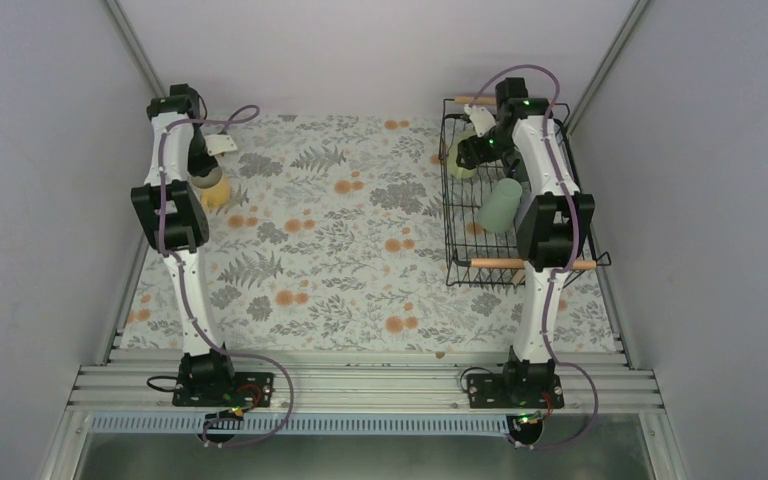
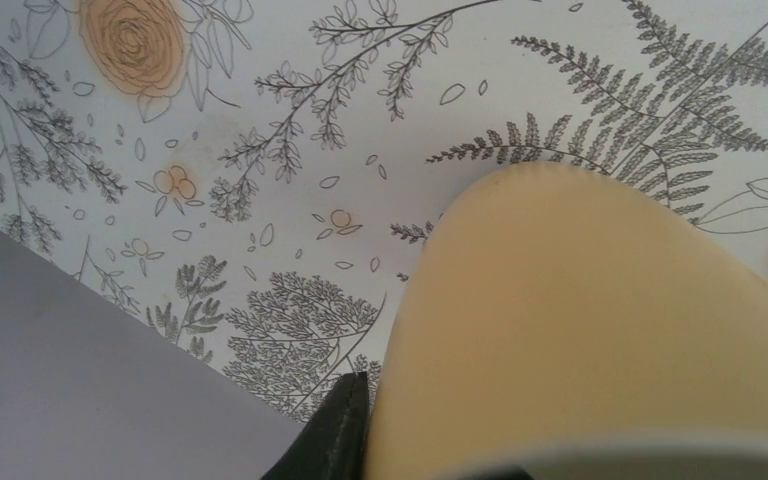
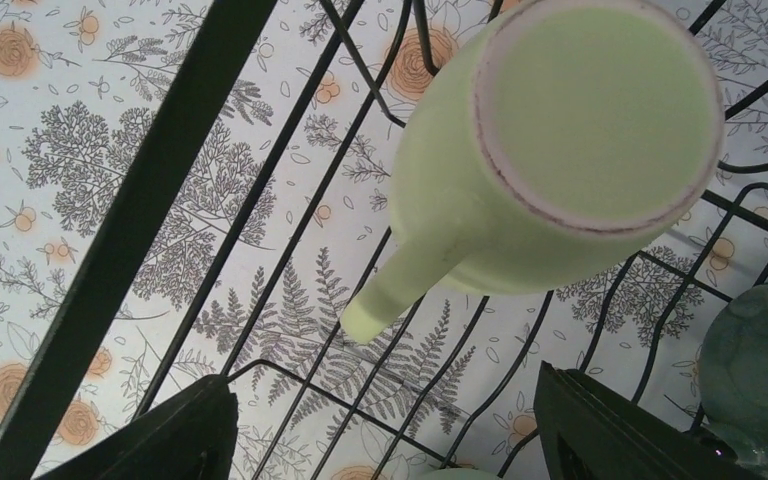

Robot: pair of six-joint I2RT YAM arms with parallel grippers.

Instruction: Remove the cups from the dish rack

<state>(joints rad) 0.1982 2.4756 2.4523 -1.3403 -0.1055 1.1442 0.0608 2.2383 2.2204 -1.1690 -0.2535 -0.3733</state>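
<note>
The black wire dish rack [image 1: 447, 200] stands at the far right of the table. My right gripper [image 1: 468, 150] hangs inside it, open, with nothing between its fingers [image 3: 185, 435]. Just ahead of it lies a light olive-green cup [image 3: 560, 150], base toward the camera and handle [image 3: 385, 295] pointing at the gap between the jaws. A mint cup [image 1: 500, 205] and a dark green cup [image 3: 760, 370] are also in the rack. At the far left, my left gripper [image 1: 205, 172] is shut on a pale yellow cup [image 2: 600, 330]. One finger [image 2: 345, 430] presses its outer wall; the other is hidden.
A floral cloth [image 1: 340, 250] covers the table. The grey side wall [image 2: 60, 350] runs close beside the left gripper and the yellow cup [image 1: 212, 192]. The rack's wooden handles [image 1: 500, 263] lie at its near and far ends. A thick rack bar [image 3: 130, 220] crosses the right wrist view.
</note>
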